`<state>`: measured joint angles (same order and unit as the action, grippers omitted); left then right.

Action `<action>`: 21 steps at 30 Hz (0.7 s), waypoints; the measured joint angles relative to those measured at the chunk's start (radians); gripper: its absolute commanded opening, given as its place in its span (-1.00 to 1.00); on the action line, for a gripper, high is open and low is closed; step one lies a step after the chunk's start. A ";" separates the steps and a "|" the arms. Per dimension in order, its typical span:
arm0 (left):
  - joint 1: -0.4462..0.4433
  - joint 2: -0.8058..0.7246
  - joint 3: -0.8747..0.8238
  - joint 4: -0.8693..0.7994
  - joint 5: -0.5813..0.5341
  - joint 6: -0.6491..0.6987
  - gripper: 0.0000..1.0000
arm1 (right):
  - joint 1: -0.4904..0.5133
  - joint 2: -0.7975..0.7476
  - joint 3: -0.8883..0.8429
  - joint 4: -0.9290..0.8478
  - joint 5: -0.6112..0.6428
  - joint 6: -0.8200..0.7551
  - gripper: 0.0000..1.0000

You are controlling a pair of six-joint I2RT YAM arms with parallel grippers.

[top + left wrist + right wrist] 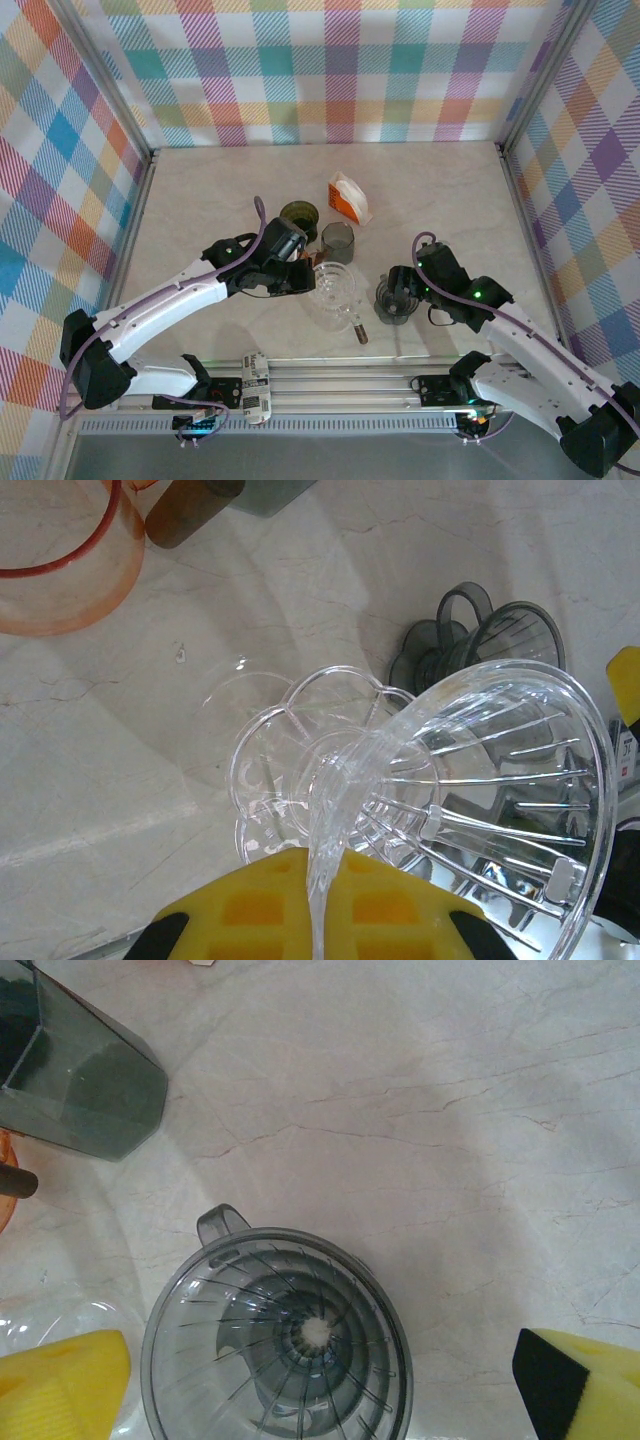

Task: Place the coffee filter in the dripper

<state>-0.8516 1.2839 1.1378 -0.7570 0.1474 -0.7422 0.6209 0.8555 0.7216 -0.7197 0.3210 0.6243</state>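
Left claw [315, 915] pinching clear dripper [500, 760] by handle; right claw [320, 1380] spread above grey dripper [275, 1340].

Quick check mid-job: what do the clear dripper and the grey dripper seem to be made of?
The clear dripper is colourless, glossy and see-through with moulded ribs: glass or clear plastic, I cannot tell which. The grey dripper is smoke-tinted, translucent, ribbed, with a moulded handle: probably plastic.
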 measured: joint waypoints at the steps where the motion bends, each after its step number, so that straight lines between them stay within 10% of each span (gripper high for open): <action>1: 0.000 0.000 0.000 0.000 0.000 0.000 -1.00 | 0.000 0.000 -0.002 0.000 0.000 0.000 0.98; 21: 0.000 0.018 0.061 -0.030 0.017 0.002 -1.00 | 0.000 -0.002 -0.011 0.000 0.000 0.001 0.98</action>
<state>-0.8516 1.3022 1.1984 -0.7872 0.1642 -0.7399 0.6209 0.8536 0.7109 -0.7197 0.3210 0.6250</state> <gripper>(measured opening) 0.080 0.991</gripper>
